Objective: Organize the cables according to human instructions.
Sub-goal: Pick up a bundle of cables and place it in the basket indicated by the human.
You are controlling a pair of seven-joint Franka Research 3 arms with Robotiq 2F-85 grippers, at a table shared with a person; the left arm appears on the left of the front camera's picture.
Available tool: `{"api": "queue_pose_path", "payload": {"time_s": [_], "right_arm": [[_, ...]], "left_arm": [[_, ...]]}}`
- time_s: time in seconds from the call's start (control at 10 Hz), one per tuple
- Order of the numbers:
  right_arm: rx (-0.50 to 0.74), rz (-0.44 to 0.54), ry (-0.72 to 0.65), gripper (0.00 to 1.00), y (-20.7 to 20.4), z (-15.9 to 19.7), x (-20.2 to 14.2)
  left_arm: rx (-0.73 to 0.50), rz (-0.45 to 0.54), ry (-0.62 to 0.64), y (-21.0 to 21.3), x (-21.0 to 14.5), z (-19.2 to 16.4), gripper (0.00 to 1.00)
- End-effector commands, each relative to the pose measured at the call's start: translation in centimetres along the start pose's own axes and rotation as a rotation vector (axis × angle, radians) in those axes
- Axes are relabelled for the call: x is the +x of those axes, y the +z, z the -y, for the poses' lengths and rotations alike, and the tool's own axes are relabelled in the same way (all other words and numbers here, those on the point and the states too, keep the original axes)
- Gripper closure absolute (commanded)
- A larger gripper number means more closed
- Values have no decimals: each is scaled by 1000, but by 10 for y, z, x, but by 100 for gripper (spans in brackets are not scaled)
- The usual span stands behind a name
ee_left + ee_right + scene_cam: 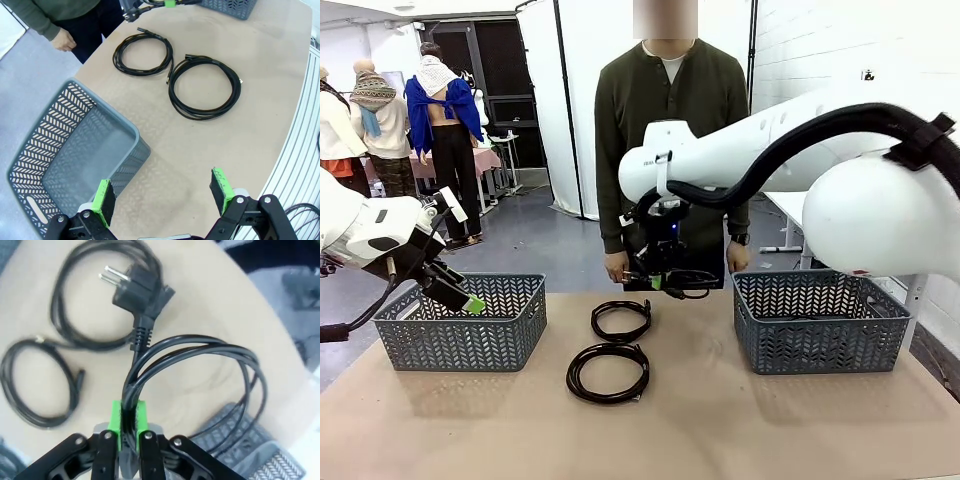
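Note:
My right gripper (658, 281) hangs above the table's far middle, shut on a coiled black cable (692, 281). In the right wrist view the green pads (116, 421) pinch that cable's strands (200, 344), and its power plug (136, 286) dangles ahead. Two more coiled cables lie on the table, one farther (621, 320) and one nearer (608, 372); the left wrist view shows them too (142, 52) (205, 87). My left gripper (465, 298) (162, 195) is open and holds nothing, hovering by the left basket. The person (670, 110) stands at the far edge, arms down.
A grey lattice basket (460, 330) (107, 111) stands at the table's left and looks bare inside. Another grey basket (820, 330) (250, 450) stands at the right, just beside the held cable. The person's hands (616, 266) (65, 42) hang near the far edge.

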State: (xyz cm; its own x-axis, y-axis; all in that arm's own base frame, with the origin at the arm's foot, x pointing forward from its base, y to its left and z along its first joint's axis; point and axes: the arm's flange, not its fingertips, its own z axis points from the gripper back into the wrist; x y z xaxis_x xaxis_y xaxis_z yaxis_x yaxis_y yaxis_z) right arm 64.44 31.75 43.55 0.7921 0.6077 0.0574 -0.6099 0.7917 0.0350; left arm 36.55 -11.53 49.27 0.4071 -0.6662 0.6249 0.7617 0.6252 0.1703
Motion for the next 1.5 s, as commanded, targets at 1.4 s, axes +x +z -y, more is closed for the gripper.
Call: {"api": "queue_pose_path", "payload": {"time_s": [1.4], "right_arm": [[17,-71,427,100,56,3,-64]], "left_arm": [[-7,12,7,-1,0,-2,0]]}}
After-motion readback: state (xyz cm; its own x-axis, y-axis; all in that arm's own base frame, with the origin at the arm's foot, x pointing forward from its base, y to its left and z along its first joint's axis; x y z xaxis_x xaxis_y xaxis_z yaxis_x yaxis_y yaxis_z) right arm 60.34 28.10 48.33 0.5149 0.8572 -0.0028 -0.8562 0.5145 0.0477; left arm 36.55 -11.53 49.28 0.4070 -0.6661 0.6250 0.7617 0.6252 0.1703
